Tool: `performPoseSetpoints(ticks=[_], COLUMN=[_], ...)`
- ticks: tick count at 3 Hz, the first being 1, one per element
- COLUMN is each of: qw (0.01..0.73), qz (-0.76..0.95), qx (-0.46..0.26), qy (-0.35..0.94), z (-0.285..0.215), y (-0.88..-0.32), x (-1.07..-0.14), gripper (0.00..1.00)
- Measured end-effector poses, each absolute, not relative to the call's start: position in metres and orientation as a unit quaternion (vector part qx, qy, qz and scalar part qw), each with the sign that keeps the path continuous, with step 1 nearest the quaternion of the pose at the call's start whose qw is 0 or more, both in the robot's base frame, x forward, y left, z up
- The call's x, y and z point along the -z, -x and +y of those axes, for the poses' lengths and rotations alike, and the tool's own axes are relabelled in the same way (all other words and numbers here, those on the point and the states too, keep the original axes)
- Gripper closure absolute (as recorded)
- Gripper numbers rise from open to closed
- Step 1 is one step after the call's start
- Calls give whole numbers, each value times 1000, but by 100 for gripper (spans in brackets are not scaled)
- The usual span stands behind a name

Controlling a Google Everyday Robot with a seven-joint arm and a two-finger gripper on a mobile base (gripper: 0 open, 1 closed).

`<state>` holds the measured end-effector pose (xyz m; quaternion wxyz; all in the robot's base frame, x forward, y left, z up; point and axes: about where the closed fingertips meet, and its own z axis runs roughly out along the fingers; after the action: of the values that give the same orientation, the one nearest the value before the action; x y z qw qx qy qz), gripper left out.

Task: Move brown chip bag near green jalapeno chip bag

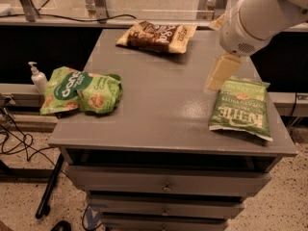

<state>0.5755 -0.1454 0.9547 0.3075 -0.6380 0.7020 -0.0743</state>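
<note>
The grey surface (163, 105) under the jaws bore the green jalapeno chip bag (240, 109) just beside them, the brown chip bag (156, 36) and a light-green bag (79, 90) well apart

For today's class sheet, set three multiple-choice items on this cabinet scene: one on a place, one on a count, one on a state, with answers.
1. Where is the brown chip bag? A at the far edge of the cabinet top; B on the floor; C in a drawer.
2. How many snack bags lie on the top? A one; B three; C five.
3. The brown bag is: A lifted; B lying ungrasped; C torn open.
Answers: 1 A: it lies by the back rim. 2 B: brown, the light-green bag and the green jalapeno chip bag. 3 B: the tool hangs beside the jalapeno bag's far corner, away from the brown bag.
</note>
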Motion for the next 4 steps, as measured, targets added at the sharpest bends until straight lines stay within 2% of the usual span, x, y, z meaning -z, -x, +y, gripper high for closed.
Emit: performPoseSetpoints(ticks=[2, 4], qw=[349, 372], qz=[686, 704], qx=[73, 43], qy=[634, 604], z=[-137, -145], y=[-701, -787], x=[-928, -900], gripper=[0, 0])
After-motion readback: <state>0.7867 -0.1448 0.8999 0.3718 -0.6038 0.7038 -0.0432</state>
